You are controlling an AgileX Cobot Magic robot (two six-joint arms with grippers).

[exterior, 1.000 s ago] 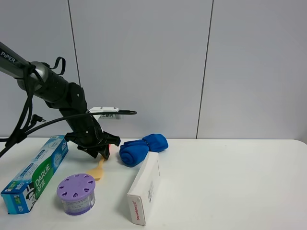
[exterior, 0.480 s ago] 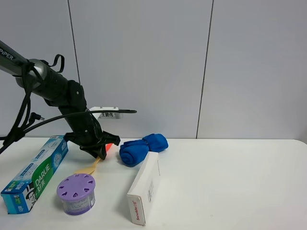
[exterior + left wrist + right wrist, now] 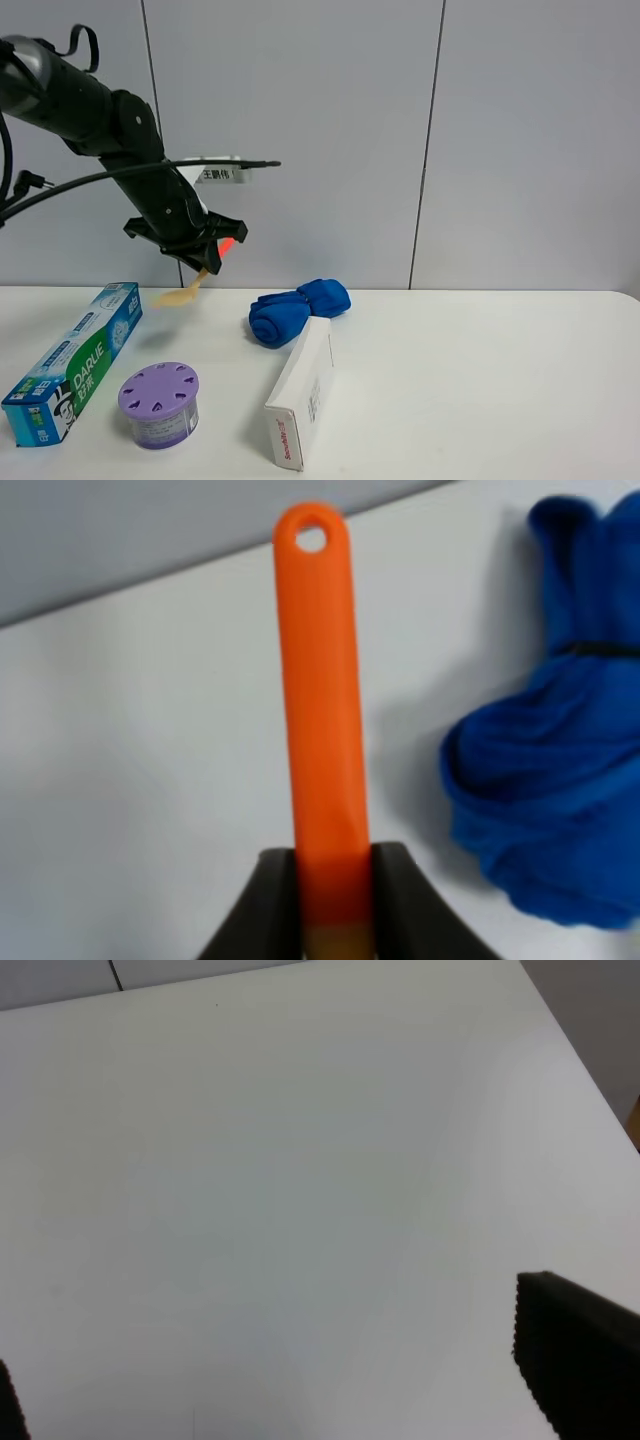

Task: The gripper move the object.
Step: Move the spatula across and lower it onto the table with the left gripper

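My left gripper [image 3: 208,256] is shut on the spatula [image 3: 196,278] and holds it well above the table, at the back left. The tan head [image 3: 172,297] hangs down to the left and the orange-red handle end [image 3: 228,245] points up to the right. In the left wrist view the two black fingers [image 3: 262,905] clamp the orange handle [image 3: 322,710] where it meets the tan part. My right gripper is open in the right wrist view, with one black fingertip [image 3: 575,1360] at the edge over bare white table. It is out of the exterior view.
A rolled blue cloth [image 3: 297,309] lies behind a white box [image 3: 301,391]. A purple round container [image 3: 158,403] stands at the front left next to a Darlie toothpaste box [image 3: 76,359]. A grey panel wall stands behind the white table [image 3: 480,380].
My left gripper has risen with the spatula, lifting it off the table from beside the purple container.
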